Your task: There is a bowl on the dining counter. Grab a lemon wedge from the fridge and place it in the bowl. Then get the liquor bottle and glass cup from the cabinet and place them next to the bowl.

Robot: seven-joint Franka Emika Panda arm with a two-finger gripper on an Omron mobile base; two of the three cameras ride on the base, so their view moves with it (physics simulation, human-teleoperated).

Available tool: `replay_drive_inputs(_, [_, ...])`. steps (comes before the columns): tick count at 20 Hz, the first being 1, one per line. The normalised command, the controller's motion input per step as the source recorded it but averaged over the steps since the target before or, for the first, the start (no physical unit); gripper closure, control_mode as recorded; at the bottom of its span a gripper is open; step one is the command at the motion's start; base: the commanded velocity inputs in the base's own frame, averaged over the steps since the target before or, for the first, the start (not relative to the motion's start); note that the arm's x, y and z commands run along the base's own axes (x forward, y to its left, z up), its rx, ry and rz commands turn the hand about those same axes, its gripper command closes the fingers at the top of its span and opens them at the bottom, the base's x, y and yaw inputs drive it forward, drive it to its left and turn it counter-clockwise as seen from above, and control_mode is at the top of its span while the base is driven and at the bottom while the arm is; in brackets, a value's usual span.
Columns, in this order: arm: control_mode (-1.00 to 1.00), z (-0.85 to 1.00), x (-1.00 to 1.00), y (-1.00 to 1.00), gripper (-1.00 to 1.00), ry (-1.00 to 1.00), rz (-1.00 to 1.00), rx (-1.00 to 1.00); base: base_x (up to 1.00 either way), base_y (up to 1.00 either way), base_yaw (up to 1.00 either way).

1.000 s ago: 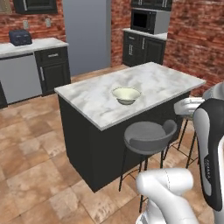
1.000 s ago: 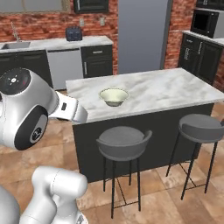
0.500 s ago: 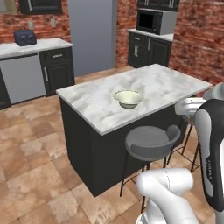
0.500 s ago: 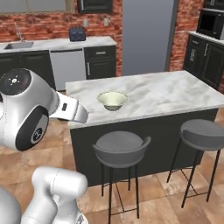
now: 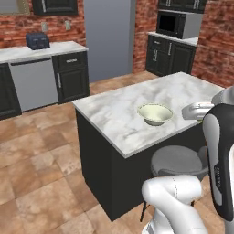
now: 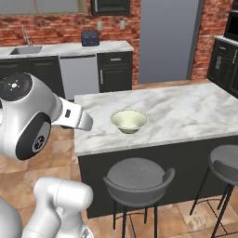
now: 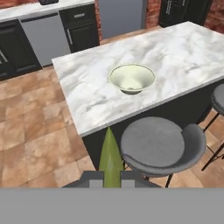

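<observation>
You are looking at a marble-patterned worktop [image 5: 114,109] on a dark island, its near edge running straight above two round grey stools [image 7: 159,142] with low curved backs on thin black legs. The pale, smooth, rounded bowl [image 7: 131,78] is sitting on that worktop near the front edge, closer to the island's left corner than to its right, with bare marble lying all around it. In the right base view the bowl [image 6: 129,121] is standing just behind the nearer stool [image 6: 137,179].

Your hand [image 7: 111,178] is hanging over the tiled floor [image 5: 36,169] short of the island, beside the left stool. Its two dark tips are squeezing nearly together on a lemon wedge [image 7: 110,157], a slim yellow-green sliver tapering to a point that is aiming toward the worktop's edge.

Brown stone tiles are leaving wide open room to the left of the island. Beyond it, dark cabinets [image 6: 115,69] are lining a red brick wall [image 5: 20,25], with a steel dishwasher front [image 5: 34,82], a blue toaster [image 6: 89,37] on the back counter, and a tall flat grey fridge [image 6: 169,39]. A black microwave [image 5: 175,23] is sitting on the side counter at right.
</observation>
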Motion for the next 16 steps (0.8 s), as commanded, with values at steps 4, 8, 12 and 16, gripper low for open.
replay_drive_inputs(4, [1.00,0.00,0.00,0.00,1.00,0.00,0.00,0.00,0.73,-0.01,0.09])
replay_drive_inputs(8, [1.00,0.00,0.00,0.00,1.00,0.00,0.00,0.00,0.75,-0.09,0.03])
replay_drive_inputs(12, [1.00,0.00,0.00,0.00,1.00,0.00,0.00,0.00,0.72,-0.20,0.00])
replay_drive_inputs(16, [-1.00,0.00,0.73,-0.23,1.00,0.08,0.00,0.03,0.21,-0.06,0.00])
